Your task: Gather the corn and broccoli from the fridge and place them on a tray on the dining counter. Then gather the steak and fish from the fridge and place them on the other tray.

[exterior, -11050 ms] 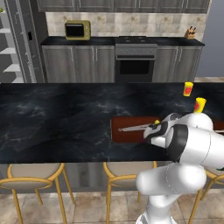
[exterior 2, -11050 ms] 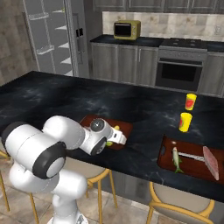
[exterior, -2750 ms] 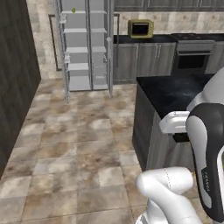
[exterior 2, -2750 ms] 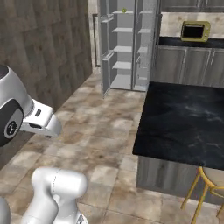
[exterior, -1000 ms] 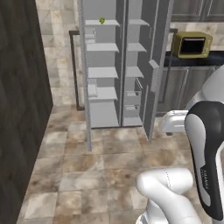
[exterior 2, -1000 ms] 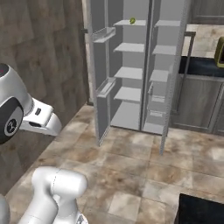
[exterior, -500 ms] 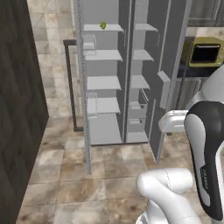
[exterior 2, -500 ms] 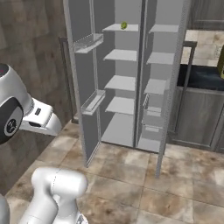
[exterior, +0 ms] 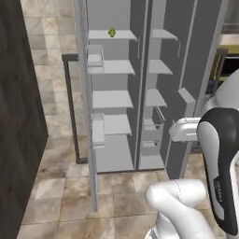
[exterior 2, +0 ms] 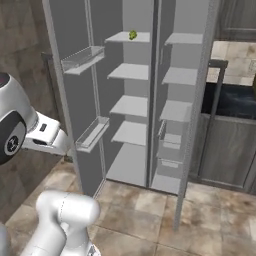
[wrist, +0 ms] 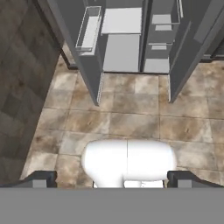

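The fridge stands open ahead, tall and grey, with pale shelves and clear door bins. A small green lumpy thing, by its look the broccoli, sits alone on the top left shelf. My gripper is open, its dark fingertips wide apart with nothing between them. It hangs over the tiled floor in front of the fridge's lower shelves, well below and short of the green thing. The corn, steak, fish, trays and dining counter are out of view.
The fridge's left door and right door swing out toward me, edges over the floor. A dark wall panel runs along the left. Dark cabinets stand to the right. Tiled floor lies between me and the fridge.
The whole picture has shifted: the base has driven closer to the fridge, which now looms larger and more central. The arm holds the same pose, gripper still open.
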You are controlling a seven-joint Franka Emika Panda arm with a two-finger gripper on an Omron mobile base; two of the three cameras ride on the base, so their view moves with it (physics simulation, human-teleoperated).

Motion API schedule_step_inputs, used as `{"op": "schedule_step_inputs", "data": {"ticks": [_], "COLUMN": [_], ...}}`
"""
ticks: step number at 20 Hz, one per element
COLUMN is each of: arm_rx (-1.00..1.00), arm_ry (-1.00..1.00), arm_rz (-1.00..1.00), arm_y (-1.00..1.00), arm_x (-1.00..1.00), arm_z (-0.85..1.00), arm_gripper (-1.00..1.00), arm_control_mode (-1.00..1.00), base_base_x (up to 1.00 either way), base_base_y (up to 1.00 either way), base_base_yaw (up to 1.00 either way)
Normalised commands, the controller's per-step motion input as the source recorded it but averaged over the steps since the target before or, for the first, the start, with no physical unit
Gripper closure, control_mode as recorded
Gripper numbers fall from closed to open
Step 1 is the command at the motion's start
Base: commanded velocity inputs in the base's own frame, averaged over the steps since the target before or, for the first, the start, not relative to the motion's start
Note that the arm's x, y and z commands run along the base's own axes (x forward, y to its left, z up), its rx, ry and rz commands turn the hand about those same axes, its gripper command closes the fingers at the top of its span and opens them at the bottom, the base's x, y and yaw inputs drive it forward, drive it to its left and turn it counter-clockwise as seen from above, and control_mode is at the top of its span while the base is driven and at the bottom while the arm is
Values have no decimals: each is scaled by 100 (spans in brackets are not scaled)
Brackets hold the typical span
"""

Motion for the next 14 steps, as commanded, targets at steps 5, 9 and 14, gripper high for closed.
{"op": "schedule_step_inputs", "data": {"ticks": [5, 9, 14], "arm_rx": [0, 0, 0], "arm_ry": [0, 0, 0], "arm_rz": [0, 0, 0], "arm_y": [0, 0, 0], "arm_x": [0, 0, 0], "arm_z": [0, 0, 0], "arm_gripper": [-100, -100, -100], "arm_control_mode": [100, 100, 100], "base_base_x": [86, 69, 62], "base_base_y": [-5, -8, -9], "base_base_yaw": [0, 0, 0]}}
